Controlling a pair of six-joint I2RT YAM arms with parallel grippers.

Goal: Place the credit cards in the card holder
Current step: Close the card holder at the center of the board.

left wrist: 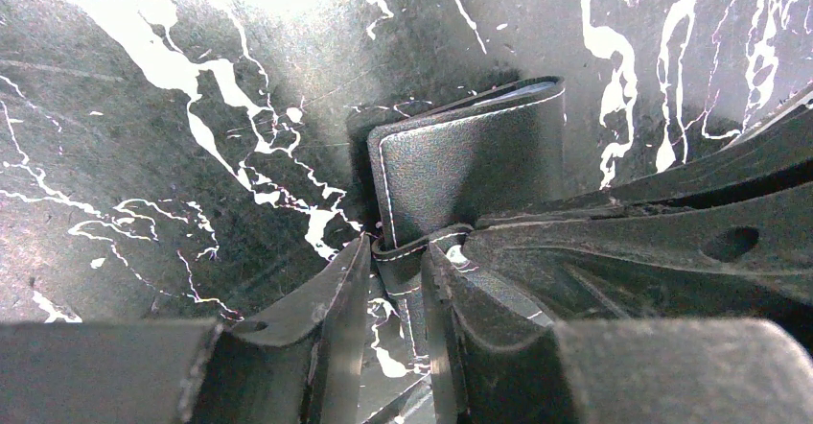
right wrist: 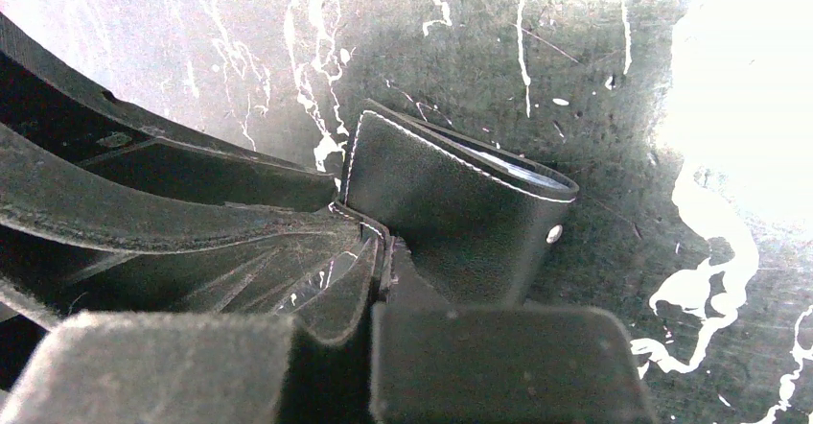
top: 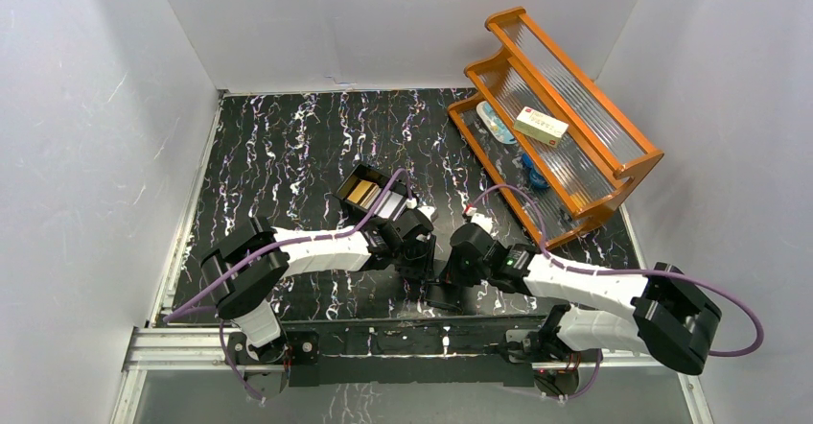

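The black card holder (left wrist: 470,170) stands folded on the marbled table between both grippers, and also shows in the right wrist view (right wrist: 451,213) and dimly in the top view (top: 443,294). My left gripper (left wrist: 398,251) is part open around its stitched edge. My right gripper (right wrist: 383,251) is shut on the same edge from the other side, its fingers (left wrist: 671,242) showing in the left wrist view. Both grippers meet near the table's front middle, the left (top: 419,256) and the right (top: 451,269). The credit cards (top: 364,192), beige and silver, sit in a black box.
The rigid black box (top: 347,179) stands just behind the left gripper. An orange wooden shelf (top: 614,170) at the back right holds a cream-and-red carton (top: 540,125) and some blue items (top: 533,171). White walls close in the table on three sides.
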